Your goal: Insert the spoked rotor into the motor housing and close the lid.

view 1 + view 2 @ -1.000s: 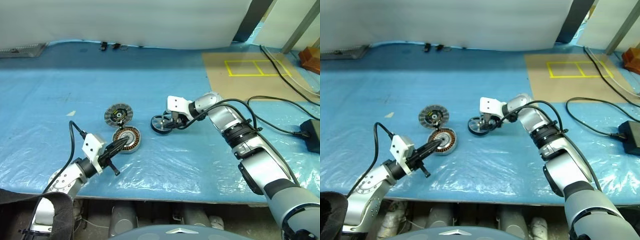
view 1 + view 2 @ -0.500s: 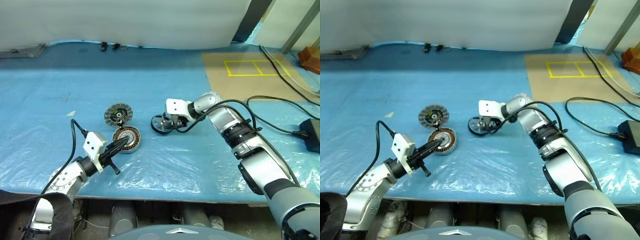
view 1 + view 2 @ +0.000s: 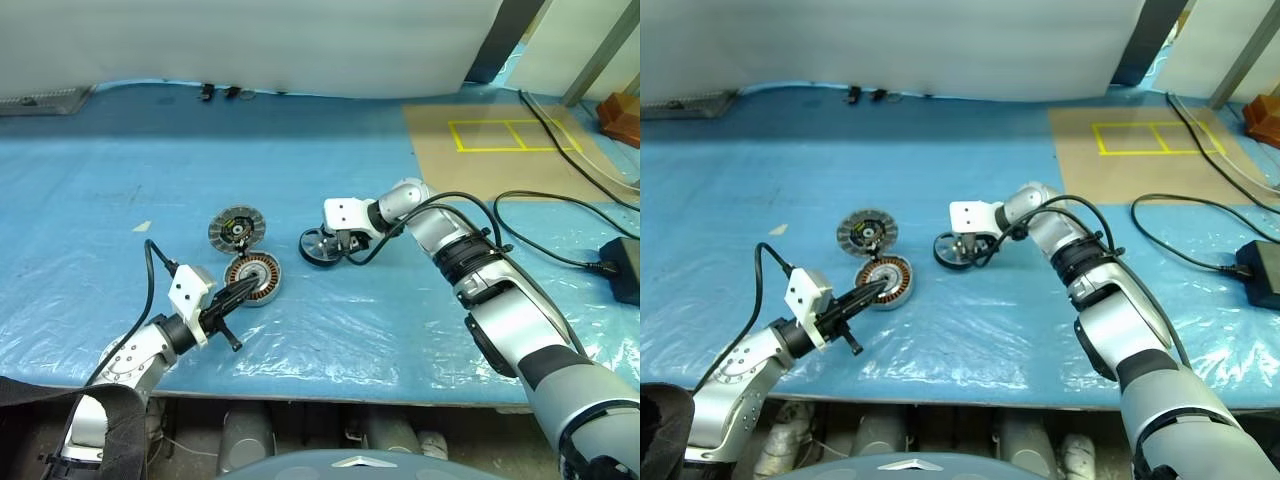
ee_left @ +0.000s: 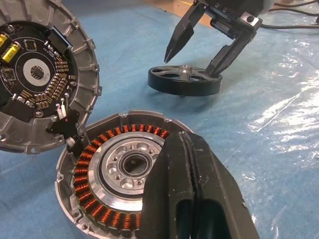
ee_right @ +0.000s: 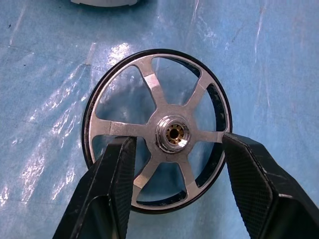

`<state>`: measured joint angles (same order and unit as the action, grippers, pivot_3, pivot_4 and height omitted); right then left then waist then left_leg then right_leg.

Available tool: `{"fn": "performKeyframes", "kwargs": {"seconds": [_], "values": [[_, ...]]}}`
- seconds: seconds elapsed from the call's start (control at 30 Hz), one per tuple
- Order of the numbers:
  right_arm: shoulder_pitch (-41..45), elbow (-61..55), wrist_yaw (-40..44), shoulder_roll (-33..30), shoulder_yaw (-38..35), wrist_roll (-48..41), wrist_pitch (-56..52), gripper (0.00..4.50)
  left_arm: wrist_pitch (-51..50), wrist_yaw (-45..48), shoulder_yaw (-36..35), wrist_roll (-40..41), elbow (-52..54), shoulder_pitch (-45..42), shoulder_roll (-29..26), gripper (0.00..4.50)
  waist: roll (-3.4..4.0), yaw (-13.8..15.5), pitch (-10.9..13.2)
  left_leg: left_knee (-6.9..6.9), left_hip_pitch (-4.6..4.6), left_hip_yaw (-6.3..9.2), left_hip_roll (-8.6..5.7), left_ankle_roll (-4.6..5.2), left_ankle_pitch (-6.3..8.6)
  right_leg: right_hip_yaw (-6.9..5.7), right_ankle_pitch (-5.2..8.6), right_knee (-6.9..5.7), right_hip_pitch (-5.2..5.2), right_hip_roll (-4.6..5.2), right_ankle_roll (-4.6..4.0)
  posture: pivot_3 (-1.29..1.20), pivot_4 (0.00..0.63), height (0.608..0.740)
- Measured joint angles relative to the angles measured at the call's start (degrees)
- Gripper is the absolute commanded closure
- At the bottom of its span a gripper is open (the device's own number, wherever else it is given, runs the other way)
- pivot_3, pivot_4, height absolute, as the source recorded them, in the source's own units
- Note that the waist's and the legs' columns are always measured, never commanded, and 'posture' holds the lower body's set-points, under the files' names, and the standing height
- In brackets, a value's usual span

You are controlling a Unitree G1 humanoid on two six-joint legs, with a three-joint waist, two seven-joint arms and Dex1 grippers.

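Blue plastic sheeting covers the whole table (image 3: 420, 330), crinkled and shiny. Nearest, the left hand (image 3: 232, 298) hangs pressed together and empty, its tip over the middle of the motor housing (image 3: 252, 277), copper windings up. Just behind and touching it lies the lid (image 3: 234, 229), circuit face showing. Further out and to the right sits the spoked rotor (image 5: 157, 130), flat on the sheet, and the right hand (image 4: 195, 50) straddles it, fingers spread, one over the spokes, one at the rim, not yet clamped. I'd say the grasp is what's on. Best to bite across rim or hub evenly, lift level, so the hub meets the housing's bore squarely. Beyond, cardboard with yellow tape (image 3: 505, 135).
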<state>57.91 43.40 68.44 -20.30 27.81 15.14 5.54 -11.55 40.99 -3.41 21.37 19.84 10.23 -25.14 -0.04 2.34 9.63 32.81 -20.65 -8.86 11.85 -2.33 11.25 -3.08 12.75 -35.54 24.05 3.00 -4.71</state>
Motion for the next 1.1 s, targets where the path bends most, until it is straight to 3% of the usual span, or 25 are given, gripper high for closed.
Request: {"fn": "performKeyframes", "kwargs": {"seconds": [0.53,1.1], "values": [[1.3,4.9,-3.7,0.2,0.7,4.7,14.5,1.74,-0.4,0.0,0.5,0.0,0.0,0.4,0.0,4.5,0.0,0.0,0.0,0.05,-0.03,0.0,0.0,0.0,0.0,0.0,0.0,-0.06,0.04,0.0,-0.02,0.0,0.15,0.74],[3.3,10.0,-5.5,1.6,2.3,8.6,21.8,1.74,-0.4,0.2,0.9,-0.3,-2.4,-0.2,-0.3,4.5,0.0,-0.1,0.0,0.17,-0.02,0.0,0.03,0.0,0.0,0.0,-0.02,-0.17,0.04,0.0,-0.06,0.0,0.15,0.74]]}}
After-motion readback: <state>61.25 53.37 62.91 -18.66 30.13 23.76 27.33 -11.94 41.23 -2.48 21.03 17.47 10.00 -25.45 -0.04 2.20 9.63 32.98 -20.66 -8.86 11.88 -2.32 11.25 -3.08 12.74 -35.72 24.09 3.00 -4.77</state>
